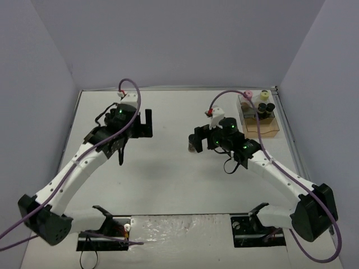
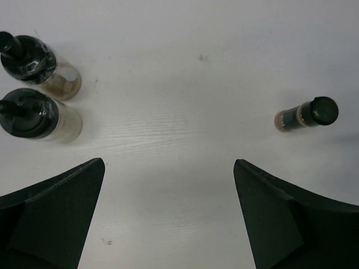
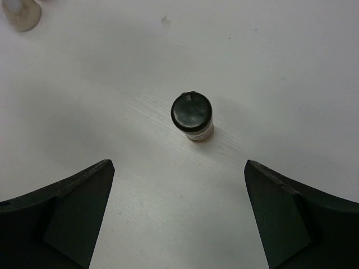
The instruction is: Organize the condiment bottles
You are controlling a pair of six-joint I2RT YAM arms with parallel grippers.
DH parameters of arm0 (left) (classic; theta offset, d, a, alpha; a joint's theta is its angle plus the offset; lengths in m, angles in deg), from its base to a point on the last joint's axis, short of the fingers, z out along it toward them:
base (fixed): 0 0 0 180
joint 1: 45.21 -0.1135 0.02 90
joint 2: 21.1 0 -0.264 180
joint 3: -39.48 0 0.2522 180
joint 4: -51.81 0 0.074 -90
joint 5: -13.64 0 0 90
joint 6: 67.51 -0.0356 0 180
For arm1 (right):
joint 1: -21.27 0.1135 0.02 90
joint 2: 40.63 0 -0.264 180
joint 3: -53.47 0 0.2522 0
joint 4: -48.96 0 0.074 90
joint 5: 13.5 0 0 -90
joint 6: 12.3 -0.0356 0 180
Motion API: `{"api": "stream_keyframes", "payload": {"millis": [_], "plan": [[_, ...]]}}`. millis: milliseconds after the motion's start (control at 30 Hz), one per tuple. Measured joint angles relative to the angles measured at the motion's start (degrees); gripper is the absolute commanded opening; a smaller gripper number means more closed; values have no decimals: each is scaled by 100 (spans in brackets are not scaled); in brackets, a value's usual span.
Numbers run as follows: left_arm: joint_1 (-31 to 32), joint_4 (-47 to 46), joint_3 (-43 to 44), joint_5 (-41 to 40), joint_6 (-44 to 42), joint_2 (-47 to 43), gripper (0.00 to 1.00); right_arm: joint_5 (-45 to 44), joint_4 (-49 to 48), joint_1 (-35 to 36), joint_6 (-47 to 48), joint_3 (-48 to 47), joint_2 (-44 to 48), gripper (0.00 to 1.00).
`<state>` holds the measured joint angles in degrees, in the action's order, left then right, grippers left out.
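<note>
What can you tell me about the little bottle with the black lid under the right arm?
The small bottle stands upright on the white table. Its round black cap looks shiny; below it shows a clear body with something pale brown inside. Only the table touches it; the open right gripper hovers over it.

White arms [image 1: 73, 168]; black grippers [image 2: 168, 165]; purple cables [image 1: 129, 79]

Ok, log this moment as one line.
left claw open, empty | right claw open, black-capped jar centred ahead | tray holds some bottles
</note>
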<state>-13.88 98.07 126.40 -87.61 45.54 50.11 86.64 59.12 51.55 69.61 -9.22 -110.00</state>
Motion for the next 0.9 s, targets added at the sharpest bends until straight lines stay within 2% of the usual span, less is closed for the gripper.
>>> {"api": "stream_keyframes", "payload": {"millis": [200, 300, 467, 633, 800, 900], "plan": [[-25, 20, -843, 1, -224, -870, 97, -327, -192, 555, 257, -291, -1002, 91], [-52, -36, -1065, 107, -332, -1012, 97, -457, -271, 617, 335, -410, -1420, 87], [-252, -74, -1191, 423, -448, -980, 97, -615, -446, 619, 410, -538, -1954, 74], [-579, -184, -1206, 676, -490, -987, 97, -733, -673, 619, 448, -625, -2368, 56], [-835, -295, -1278, 905, -489, -1015, 97, -884, -795, 615, 491, -720, -2665, 25], [-943, -305, -1297, 990, -487, -1019, 97, -1018, -846, 582, 497, -768, -2715, 16]]}}
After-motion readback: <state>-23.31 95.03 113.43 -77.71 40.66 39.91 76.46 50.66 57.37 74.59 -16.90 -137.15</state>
